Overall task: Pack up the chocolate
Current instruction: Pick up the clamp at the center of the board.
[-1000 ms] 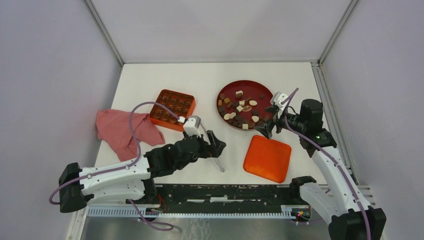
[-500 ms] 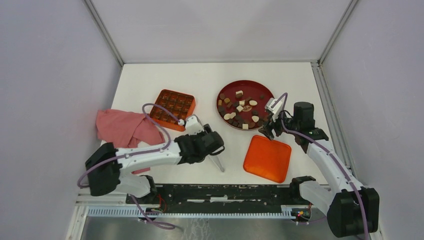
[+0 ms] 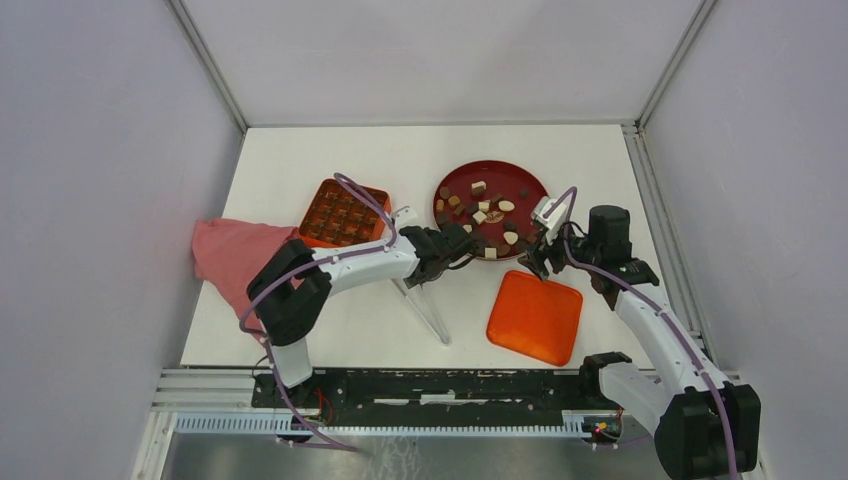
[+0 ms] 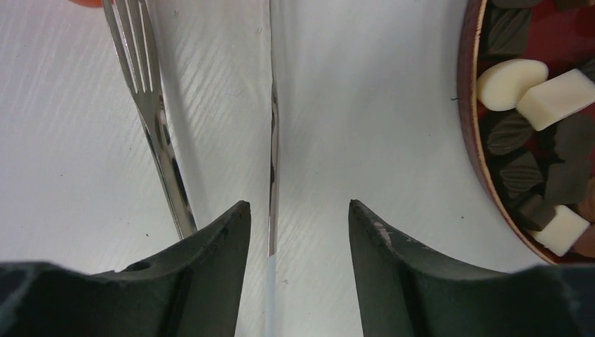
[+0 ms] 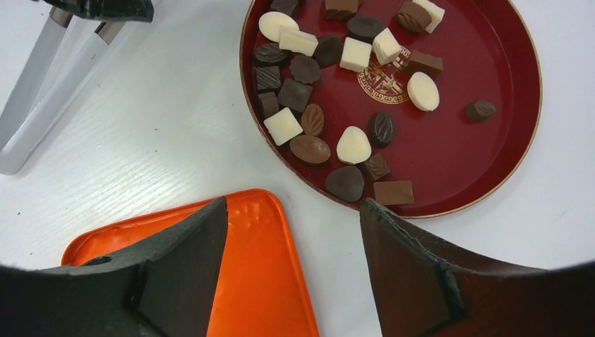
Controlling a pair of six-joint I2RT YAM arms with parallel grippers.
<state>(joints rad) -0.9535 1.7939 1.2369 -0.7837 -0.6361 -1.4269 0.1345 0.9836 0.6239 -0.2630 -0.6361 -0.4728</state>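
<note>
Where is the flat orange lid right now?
In the top view, the orange lid lies flat on the right side of the table, just below the red plate in the picture, beside the right gripper.

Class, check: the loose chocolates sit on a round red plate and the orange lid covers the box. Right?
No: the top view shows the orange lid lying on the table, apart from the open box. The chocolates are on the red plate.
</note>
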